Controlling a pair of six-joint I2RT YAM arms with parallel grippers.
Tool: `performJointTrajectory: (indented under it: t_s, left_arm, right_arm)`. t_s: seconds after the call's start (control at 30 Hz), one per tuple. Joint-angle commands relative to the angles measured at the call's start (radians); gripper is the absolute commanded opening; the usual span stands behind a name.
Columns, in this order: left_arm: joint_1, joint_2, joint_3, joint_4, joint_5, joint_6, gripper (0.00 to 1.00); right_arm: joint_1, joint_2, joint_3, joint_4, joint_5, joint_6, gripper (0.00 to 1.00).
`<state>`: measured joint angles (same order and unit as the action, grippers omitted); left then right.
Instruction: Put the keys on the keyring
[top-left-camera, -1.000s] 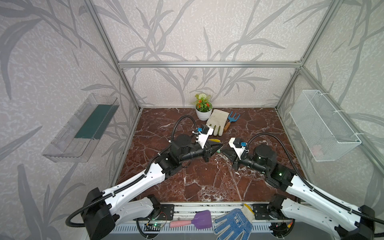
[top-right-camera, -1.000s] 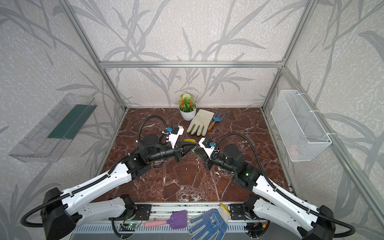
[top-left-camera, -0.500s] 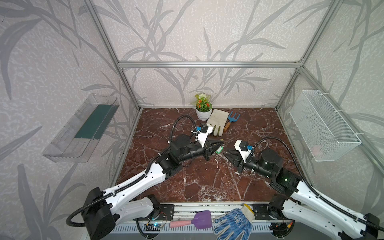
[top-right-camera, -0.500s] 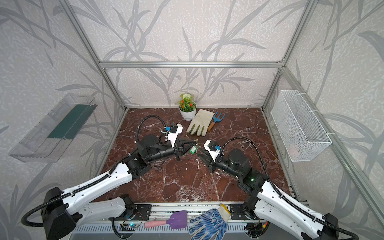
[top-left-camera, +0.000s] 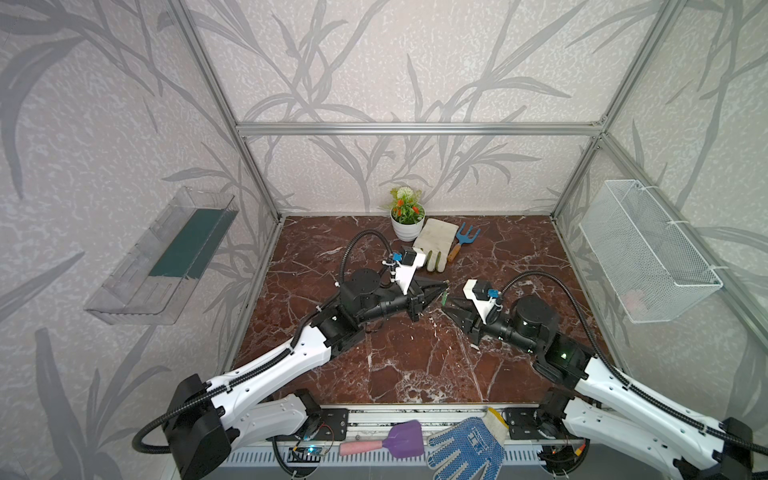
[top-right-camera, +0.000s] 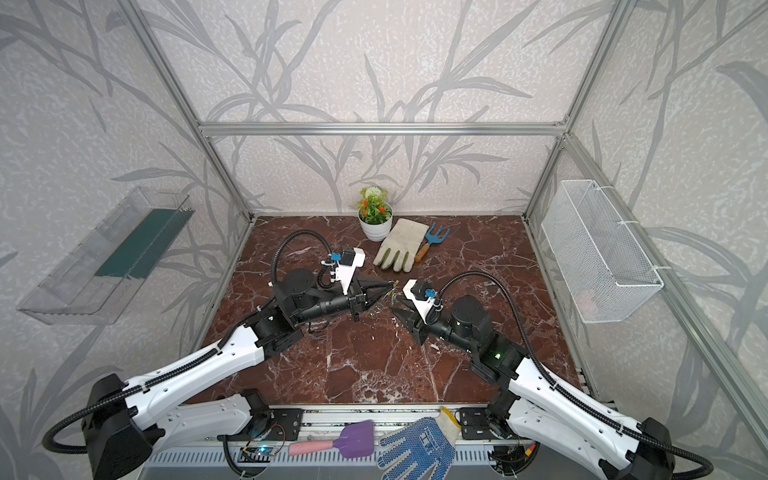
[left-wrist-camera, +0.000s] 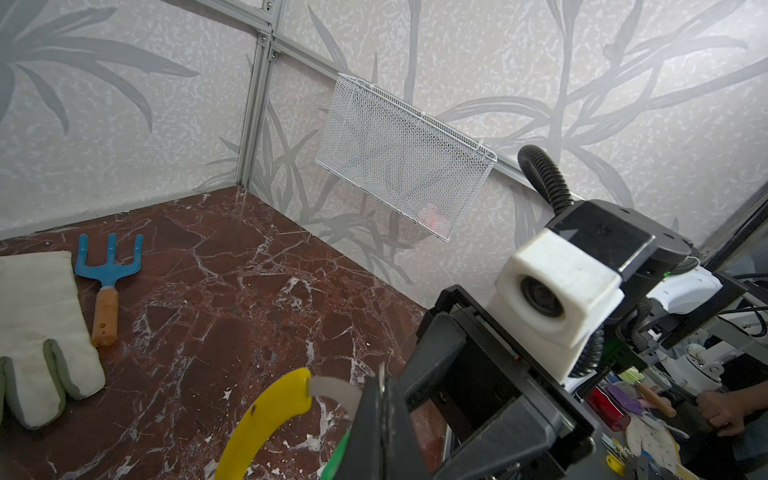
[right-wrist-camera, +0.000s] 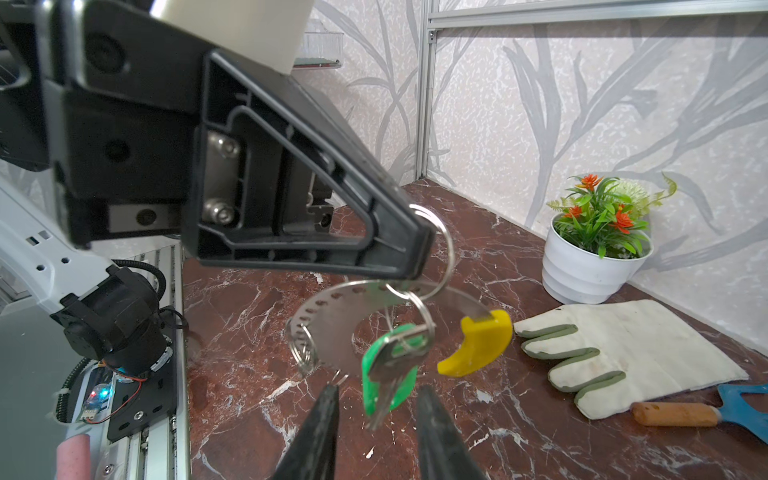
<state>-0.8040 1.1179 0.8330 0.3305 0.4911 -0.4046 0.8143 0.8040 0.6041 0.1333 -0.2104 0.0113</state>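
Both grippers meet near the middle of the marble table (top-left-camera: 415, 365), tip to tip and just apart in both top views. The left gripper (top-left-camera: 444, 286) has its jaws pressed together on the keyring (right-wrist-camera: 332, 307), a flat curved metal band with a row of holes and a yellow end piece (right-wrist-camera: 478, 343). It holds the keyring up off the table. In the right wrist view the pinch sits at the top of the band, where a large silver ring (right-wrist-camera: 442, 253) loops past the gripper's tip.

The keys (right-wrist-camera: 390, 365), a green tag with a silver key lying against it, dangle under the band from a smaller ring linked to the large one. Another small ring (right-wrist-camera: 303, 345) hangs on the band further round.

The right gripper (right-wrist-camera: 376, 390) is level with the keys and its jaws stand apart. The key's lower end hangs between the two black fingers (right-wrist-camera: 320, 432), with a gap showing on each side, so nothing is gripped there. In a top view the keys show only as a green speck (top-left-camera: 444, 297) between the two tips.

Toward the back wall stand a white flower pot (top-left-camera: 407, 224), a pale work glove (top-left-camera: 434, 245) just beside it and a blue hand rake (top-left-camera: 463, 241) next to the glove, all well apart from the grippers. A wire basket (top-left-camera: 648, 253) hangs on the right wall and a clear shelf (top-left-camera: 166, 257) on the left.
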Motion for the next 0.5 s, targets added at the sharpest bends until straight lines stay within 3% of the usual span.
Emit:
performJointTrajectory:
  t_s: [0.0,0.2,0.47]
  left_arm:
    - [-0.003,0.005,0.003,0.049,0.021,-0.009,0.0]
    - [-0.004,0.014,0.007,0.051,0.023,-0.019,0.0]
    - [-0.003,0.013,0.01,0.039,0.018,-0.013,0.0]
  right_arm:
    - [-0.003,0.01,0.015,0.057,-0.007,0.005,0.33]
    - [-0.003,0.029,0.016,0.086,0.001,0.011,0.36]
    - [-0.003,-0.02,-0.008,0.085,0.049,-0.01,0.02]
